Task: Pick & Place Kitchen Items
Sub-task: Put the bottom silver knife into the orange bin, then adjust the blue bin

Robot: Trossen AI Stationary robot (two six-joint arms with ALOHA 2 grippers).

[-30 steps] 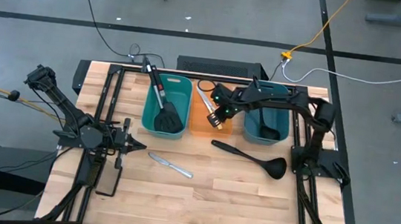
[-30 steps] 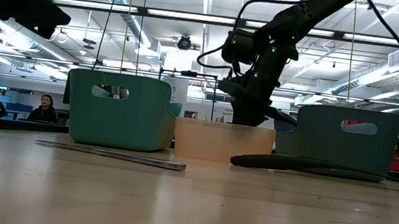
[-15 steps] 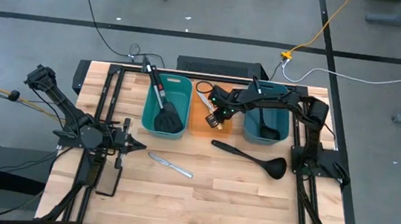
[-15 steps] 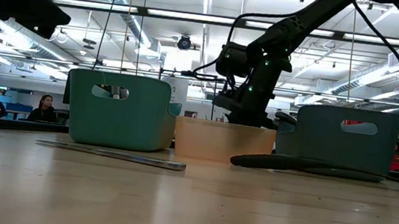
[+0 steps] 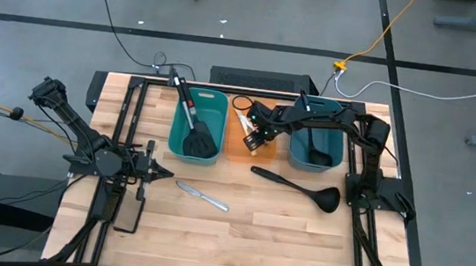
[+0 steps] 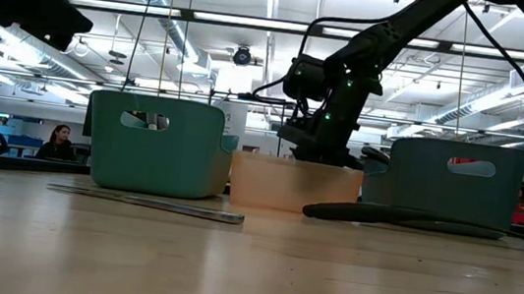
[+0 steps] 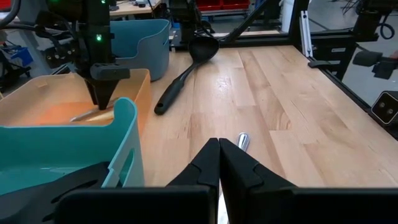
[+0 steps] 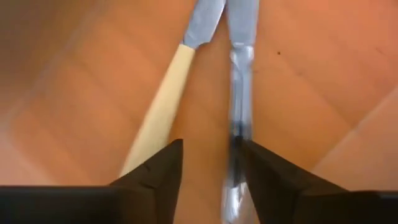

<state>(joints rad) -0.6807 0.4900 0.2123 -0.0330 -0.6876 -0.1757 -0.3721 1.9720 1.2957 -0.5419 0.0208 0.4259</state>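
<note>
My right gripper (image 8: 210, 149) stands open, pointing down inside the orange bin (image 5: 239, 142). On the bin floor lie a pale-yellow knife (image 8: 160, 112) and a silver knife (image 8: 241, 74). The silver knife's near end runs back between my fingers, close along one of them. Another silver knife (image 5: 202, 195) lies flat on the table. A black ladle (image 5: 299, 185) lies in front of the right teal bin (image 5: 337, 136). A black spatula (image 5: 196, 129) leans in the left teal bin (image 5: 182, 125). My left gripper (image 7: 219, 146) waits shut at the table's left. My right gripper stands open around the silver knife's near end (image 8: 234, 158). Whether the finger (image 8: 267, 168) beside it touches the knife, I cannot tell. The knife's far end lies on the bin floor.
The three bins stand in a row at the table's far side. A second utensil handle (image 5: 318, 146) shows in the right teal bin. A flat black pad (image 5: 257, 79) lies behind the bins. Bare wood stretches along the table's near side.
My right gripper has gone down into the orange bin and a little toward the table's left. It has kept its downward tilt.
</note>
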